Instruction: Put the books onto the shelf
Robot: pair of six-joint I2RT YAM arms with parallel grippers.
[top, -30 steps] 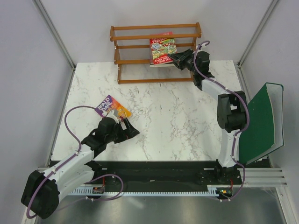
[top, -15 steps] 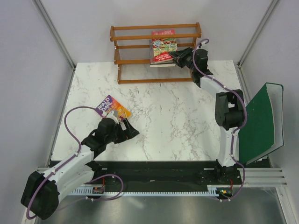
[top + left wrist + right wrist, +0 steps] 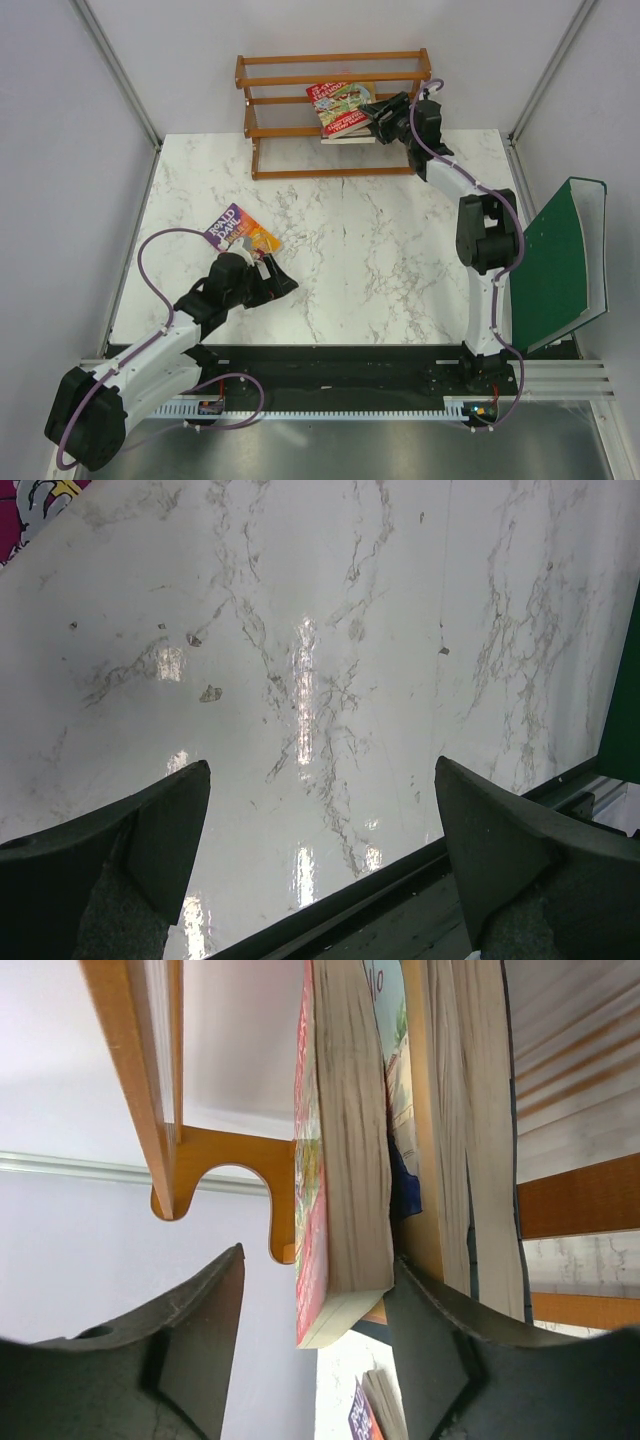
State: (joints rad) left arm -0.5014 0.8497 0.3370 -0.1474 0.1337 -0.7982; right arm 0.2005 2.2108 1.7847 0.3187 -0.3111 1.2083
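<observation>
Since the red cartoon-covered book [image 3: 343, 103] already lies on the shelf [image 3: 300, 172], resting askew on top of the other books [image 3: 480, 1140] at what looks like the middle tier, the step in hand appears to be letting go and backing the right hand [image 3: 372, 112] out without disturbing it. That hand is part open around the book rather than clamped on it: in the wrist view one finger [image 3: 180, 1340] stands clear of the red cover with a gap between, while the other sits close by the page edge, and whether it touches I cannot tell. A good release would spread the fingers a little wider first, so neither pad drags on cover or pages, then draw straight back along the line of the book, keeping the outer finger off the shelf's woodwork just beside it. Because the book is turned with a corner poking out past the pile, a sideways pull could swing it further or tip it off, so a gentle squaring nudge may be worth it before leaving. Meanwhile the left hand [image 3: 322, 790] hovers wide open over the desk [image 3: 400, 270] with nothing between its fingers, near the Roald Dahl book [image 3: 235, 228], which lies flat on the desk and looks like the next one to fetch
</observation>
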